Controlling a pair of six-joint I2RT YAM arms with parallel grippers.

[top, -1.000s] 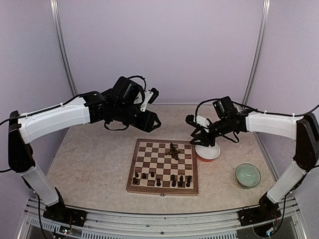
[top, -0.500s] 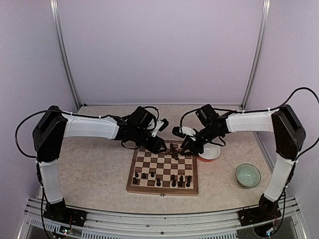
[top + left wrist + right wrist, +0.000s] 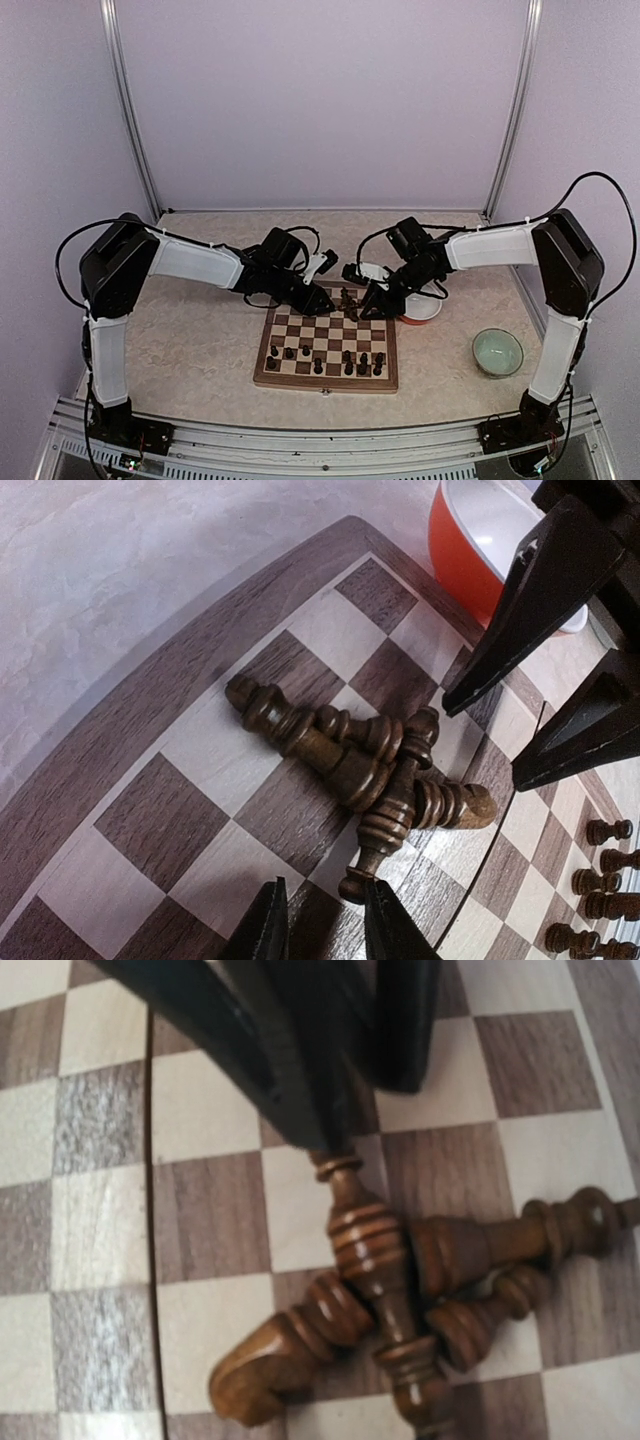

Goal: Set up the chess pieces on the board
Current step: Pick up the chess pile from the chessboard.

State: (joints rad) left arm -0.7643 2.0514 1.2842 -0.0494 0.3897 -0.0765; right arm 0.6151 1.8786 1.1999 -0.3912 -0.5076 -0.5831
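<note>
The board (image 3: 325,340) lies mid-table. Several dark chess pieces (image 3: 330,358) stand on its near rows. A small pile of pieces (image 3: 349,300) lies toppled near its far edge, crossed over one another (image 3: 360,760) (image 3: 390,1290). My left gripper (image 3: 325,298) is low at the pile's left. Its jaws (image 3: 322,890) are narrowly open, and the knob of the top piece (image 3: 355,885) touches the right finger's inner side. My right gripper (image 3: 372,305) hovers at the pile's right. Its two black fingers (image 3: 540,590) are apart with nothing between them; the right wrist view does not show them.
A red bowl with a white inside (image 3: 420,308) (image 3: 470,540) sits just off the board's far right corner, under the right arm. A pale green bowl (image 3: 497,352) stands at the right. Purple walls and metal posts enclose the marbled table (image 3: 180,330).
Both arms came down from above the table and met at the toppled pile. The left jaws have narrowed around the top piece's knob. The right jaws kept the same gap.
</note>
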